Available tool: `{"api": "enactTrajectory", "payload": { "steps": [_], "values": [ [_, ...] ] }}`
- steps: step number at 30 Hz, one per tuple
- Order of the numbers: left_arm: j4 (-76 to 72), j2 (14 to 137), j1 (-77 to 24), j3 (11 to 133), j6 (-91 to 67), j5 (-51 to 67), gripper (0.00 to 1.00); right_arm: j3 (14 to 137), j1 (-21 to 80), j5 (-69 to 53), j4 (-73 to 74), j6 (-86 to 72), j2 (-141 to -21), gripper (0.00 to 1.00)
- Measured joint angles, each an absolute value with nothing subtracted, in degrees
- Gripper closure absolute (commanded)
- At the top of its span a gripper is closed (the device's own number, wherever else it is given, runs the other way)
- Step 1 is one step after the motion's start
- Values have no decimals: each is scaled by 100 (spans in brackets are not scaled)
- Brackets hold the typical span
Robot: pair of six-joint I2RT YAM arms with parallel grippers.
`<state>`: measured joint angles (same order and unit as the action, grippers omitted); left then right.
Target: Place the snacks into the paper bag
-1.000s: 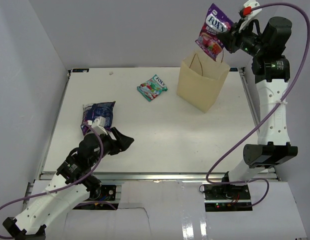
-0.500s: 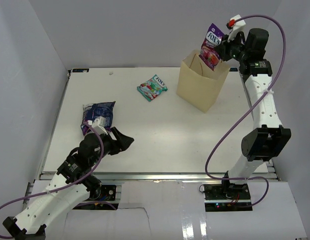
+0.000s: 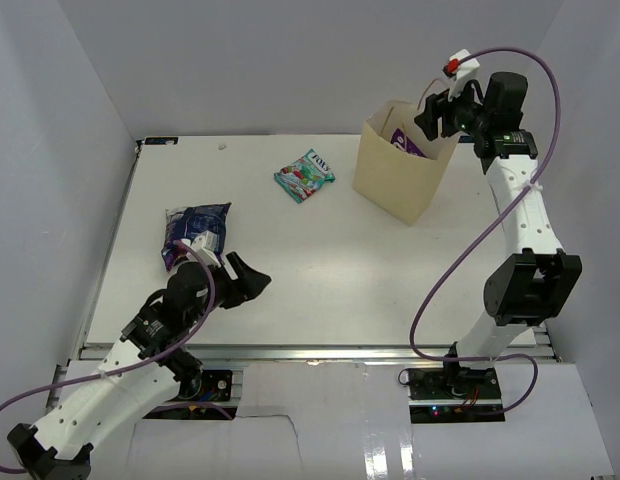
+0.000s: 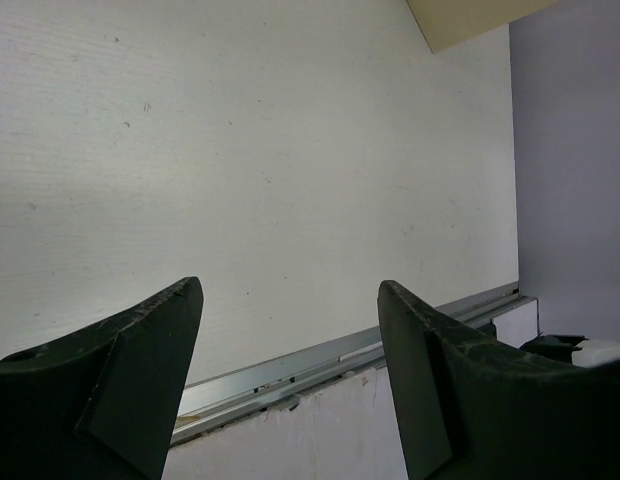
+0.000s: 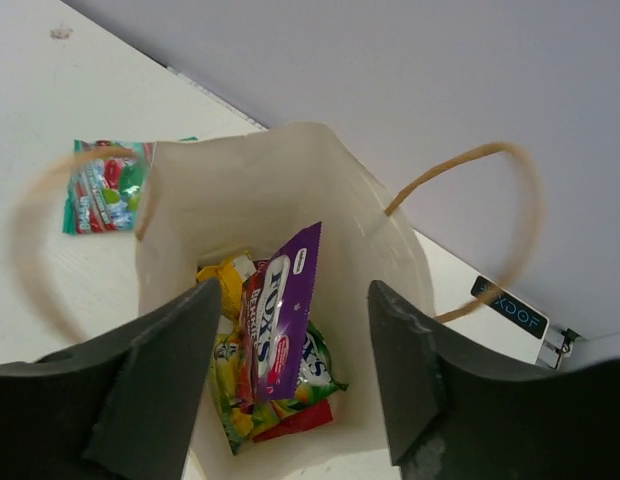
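- right gripper (image 5: 290, 295): hangs over the mouth of the paper bag (image 3: 398, 190) at the upper right of the top view. its jaws are spread wide with nothing between them.
- purple packet (image 5: 280, 310): inside the bag, below the fingers and clear of them, on edge and leaning. it is still dropping towards a green-yellow packet (image 5: 240, 395), with a yellow bar (image 5: 222, 285) to its left and a red pouch (image 5: 295, 420) at the bottom.
- outside the bag: a teal packet (image 3: 305, 175) lies on the table left of the bag, well apart from both arms. a dark blue packet (image 3: 195, 230) lies at centre left.
- left gripper (image 4: 290, 290): held well above the table at the lower left, jaws spread and empty. the dark blue packet sits just beside it in the top view, but its own camera shows bare table (image 4: 240, 150), the table's edge rail and a corner of the paper bag.
- risk, right side: a cord handle (image 5: 495, 200) arcs close to the right-hand finger. a careless retreat could catch the loop and drag or tip the light bag, spilling its contents.
- risk, left side: the blue packet is flat and glossy, so a shallow pinch would likely slide off or only push it along the table.
- risk, later drops: a packet standing on edge takes up room at the mouth and could leave the next one caught on the rim.
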<state>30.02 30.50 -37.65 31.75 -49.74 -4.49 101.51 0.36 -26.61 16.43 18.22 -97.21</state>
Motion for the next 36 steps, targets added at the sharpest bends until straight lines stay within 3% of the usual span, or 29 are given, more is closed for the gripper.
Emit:
{"api": "enactTrajectory", "payload": {
  "steps": [4, 14, 22, 29, 36],
  "values": [
    [2947, 3166, -3765, 3175, -5072, -443, 17, 10224, -78, -3120, 1704, 1872, -9389, 21],
    [2123, 4099, -3765, 3214, -5599, -823, 2, 10151, 91, -5288, 2810, 2657, -8020, 22],
    [1415, 7046, -3223, 5035, -5577, -1168, 2, 7690, 377, -5581, 3859, 3492, -7275, 21],
    [1002, 9535, -2220, 6912, -5450, -370, 9, 6530, 377, -5564, 3931, 3577, -6816, 22],
    [1175, 11677, -1879, 8807, -5341, 121, 11, 5798, 377, -5566, 3715, 3446, -6604, 22]
  ]
}}
